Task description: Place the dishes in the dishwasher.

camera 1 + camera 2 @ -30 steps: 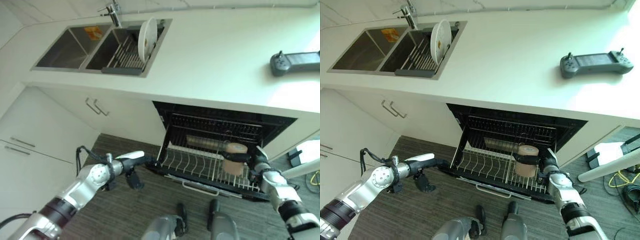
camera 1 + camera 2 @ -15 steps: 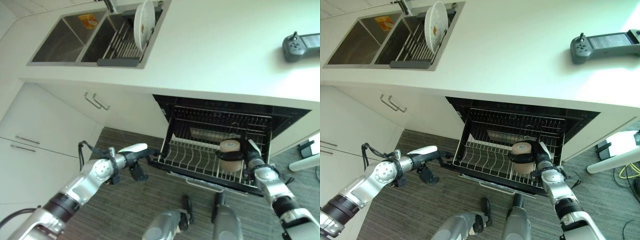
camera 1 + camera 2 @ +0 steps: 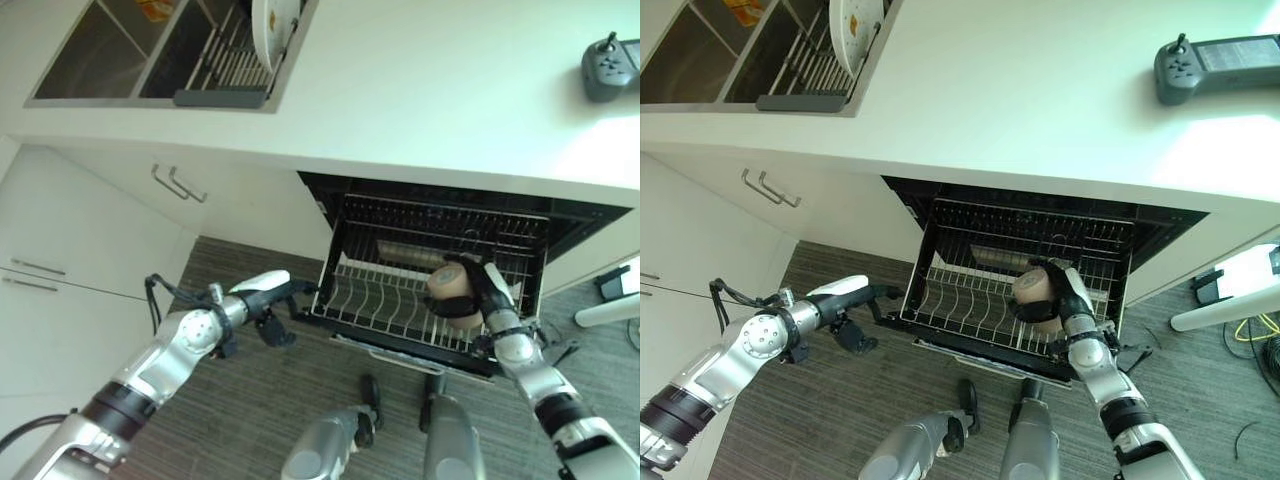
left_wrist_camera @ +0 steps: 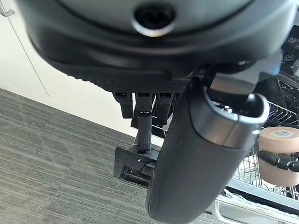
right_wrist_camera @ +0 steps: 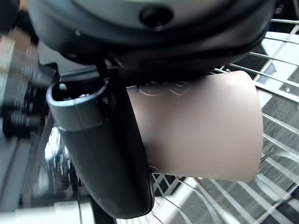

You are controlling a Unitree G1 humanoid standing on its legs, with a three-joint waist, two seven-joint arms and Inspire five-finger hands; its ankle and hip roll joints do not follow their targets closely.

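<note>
A beige cup (image 3: pixel 446 284) is tilted just above the right part of the dishwasher's pulled-out lower rack (image 3: pixel 372 306), with my right hand (image 3: pixel 484 299) shut round it. In the right wrist view the cup (image 5: pixel 205 126) lies against the palm, the thumb (image 5: pixel 112 154) across it, with the rack's wires behind. My left hand (image 3: pixel 268 300) reaches low to the rack's front left corner (image 4: pixel 135 163). Its fingers (image 4: pixel 143 122) are straight and close to that corner. A white plate (image 3: pixel 852 20) stands on edge in the sink's drying rack.
The dishwasher's open cavity (image 3: pixel 440 215) sits under the white counter (image 3: pixel 440 90). A dark handheld controller (image 3: pixel 1215 65) lies on the counter at the far right. Cabinet doors with handles (image 3: pixel 178 184) are to the left, above the grey striped floor (image 3: pixel 240 400).
My right hand has lowered the cup toward the rack and tipped it over. The camera has shifted. My left hand stays at the rack's corner.
</note>
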